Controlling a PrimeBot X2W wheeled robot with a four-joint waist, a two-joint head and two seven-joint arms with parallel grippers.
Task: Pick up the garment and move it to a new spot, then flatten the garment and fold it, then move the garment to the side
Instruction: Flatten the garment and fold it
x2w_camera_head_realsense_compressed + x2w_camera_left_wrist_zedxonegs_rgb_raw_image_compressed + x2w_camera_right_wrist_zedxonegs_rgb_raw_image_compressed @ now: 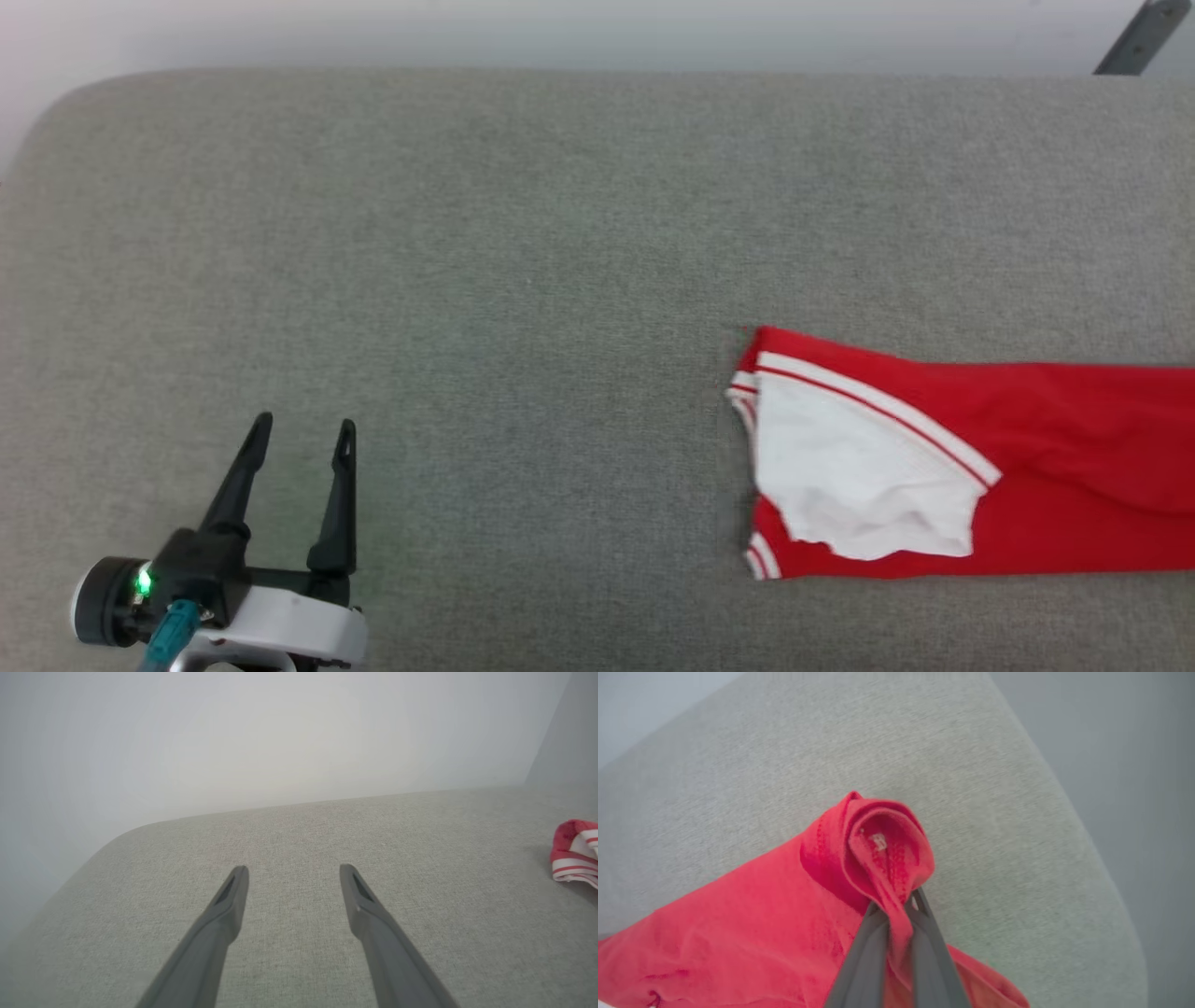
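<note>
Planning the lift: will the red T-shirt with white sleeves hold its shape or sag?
Probably floppy: the red soft-fabric T-shirt bunches into a roll where the right pincer pinches it. Likely light: it lies thin and flat on the grey fabric surface.

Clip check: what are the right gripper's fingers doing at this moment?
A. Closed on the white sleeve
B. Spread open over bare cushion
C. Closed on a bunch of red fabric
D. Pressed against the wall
C: in the right wrist view, the right gripper has its fingers pressed together on a rolled fold of the red garment.
</note>
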